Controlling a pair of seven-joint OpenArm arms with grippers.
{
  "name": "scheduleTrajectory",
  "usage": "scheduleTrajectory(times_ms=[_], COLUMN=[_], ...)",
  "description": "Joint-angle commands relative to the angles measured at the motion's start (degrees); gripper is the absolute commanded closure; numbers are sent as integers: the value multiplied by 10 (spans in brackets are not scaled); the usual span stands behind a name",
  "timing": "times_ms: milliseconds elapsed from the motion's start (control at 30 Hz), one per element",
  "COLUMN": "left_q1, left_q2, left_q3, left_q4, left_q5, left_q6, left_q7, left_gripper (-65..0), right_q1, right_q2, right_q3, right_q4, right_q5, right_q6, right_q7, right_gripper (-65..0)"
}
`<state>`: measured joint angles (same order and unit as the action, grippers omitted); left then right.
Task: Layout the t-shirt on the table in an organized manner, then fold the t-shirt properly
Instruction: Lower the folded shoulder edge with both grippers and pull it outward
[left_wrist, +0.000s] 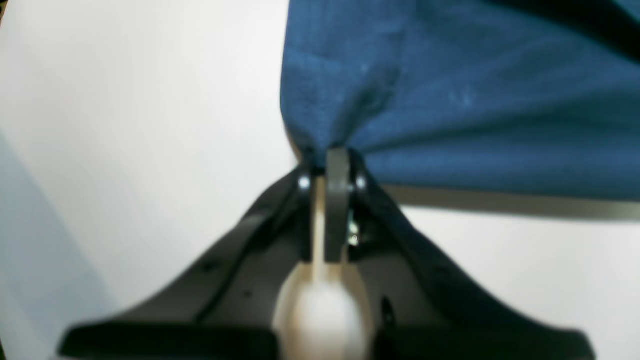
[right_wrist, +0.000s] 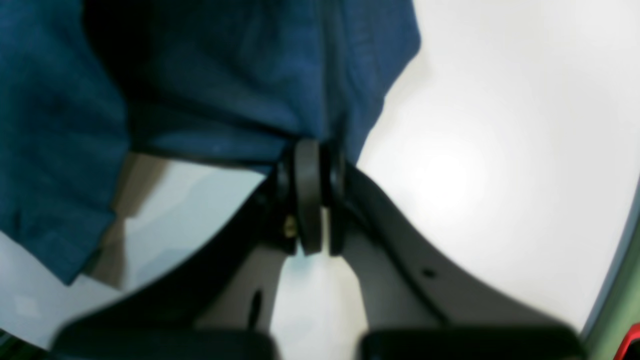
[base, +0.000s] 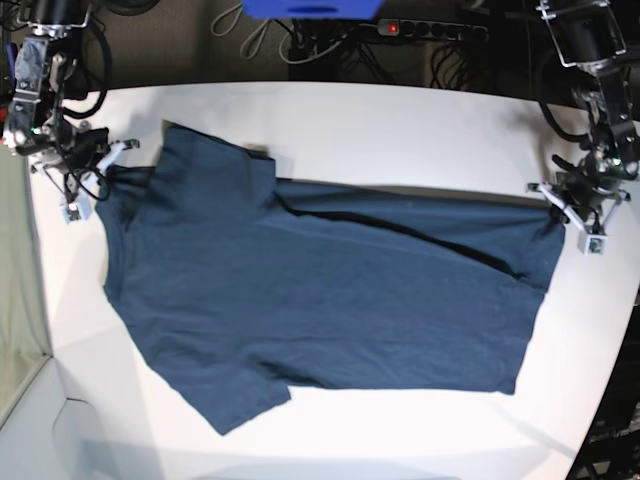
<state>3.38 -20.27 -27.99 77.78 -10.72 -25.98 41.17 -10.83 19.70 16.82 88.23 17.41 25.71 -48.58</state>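
The dark navy t-shirt (base: 320, 290) lies spread across the white table (base: 400, 120), stretched lengthwise between both grippers. Its far edge is raised and casts a shadow. In the base view, my right gripper (base: 103, 166) at the left is shut on the shirt's shoulder end, near one sleeve (base: 215, 160). The other sleeve (base: 240, 395) lies toward the front. At the right, my left gripper (base: 562, 207) is shut on the far hem corner. The left wrist view shows fabric (left_wrist: 450, 90) bunched into the closed left gripper (left_wrist: 332, 152). The right wrist view shows cloth (right_wrist: 225, 75) pinched in the right gripper (right_wrist: 312, 145).
A power strip (base: 425, 28) with a red light, cables and a blue object (base: 310, 8) lie beyond the table's back edge. The table's curved edge (base: 60, 390) runs down the left side. Bare white tabletop (left_wrist: 125, 125) shows beside the shirt.
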Motion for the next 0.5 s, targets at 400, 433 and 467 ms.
scheduleTrajectory(times_ms=[400,433,467], left_q1=[41,41,41], left_q2=[7,8,9], left_q3=[-4,-4,-4], left_q4=[13,15,15], left_q5=[-2,-3,-3], left_q6=[3,3,3], left_q7=[-10,-10,-10], left_gripper=[-2,-2,-2], right_q1=[-6,-11,-17], right_q2=[24,24,22], right_q3=[9,10,15], right_q4=[25,31,44], right_q5=[-7,-7,-7], right_q6=[3,3,3], right_q7=[-12,-12,-12], right_gripper=[-123,-165,-213])
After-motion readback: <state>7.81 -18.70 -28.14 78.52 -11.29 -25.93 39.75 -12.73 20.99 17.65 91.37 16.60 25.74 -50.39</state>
